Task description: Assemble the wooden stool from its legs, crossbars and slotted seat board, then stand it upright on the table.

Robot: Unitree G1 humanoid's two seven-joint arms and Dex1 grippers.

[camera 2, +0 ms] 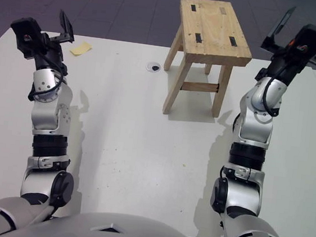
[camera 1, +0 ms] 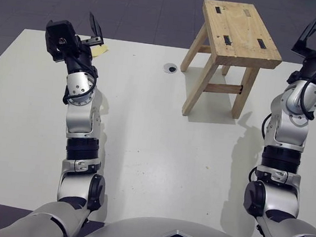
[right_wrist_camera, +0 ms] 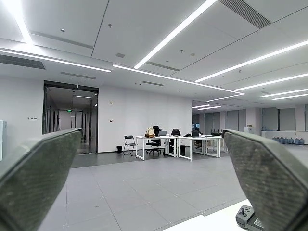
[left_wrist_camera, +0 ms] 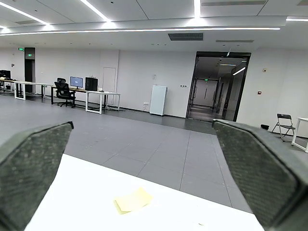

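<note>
One white table [camera 1: 143, 151], grey floor [camera 1: 102, 5]

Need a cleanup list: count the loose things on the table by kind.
Stool: 1
Yellow note: 1
Controller: 1
Total: 3

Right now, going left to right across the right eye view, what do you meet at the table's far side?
Left gripper, yellow note, table hole, wooden stool, right gripper.
</note>
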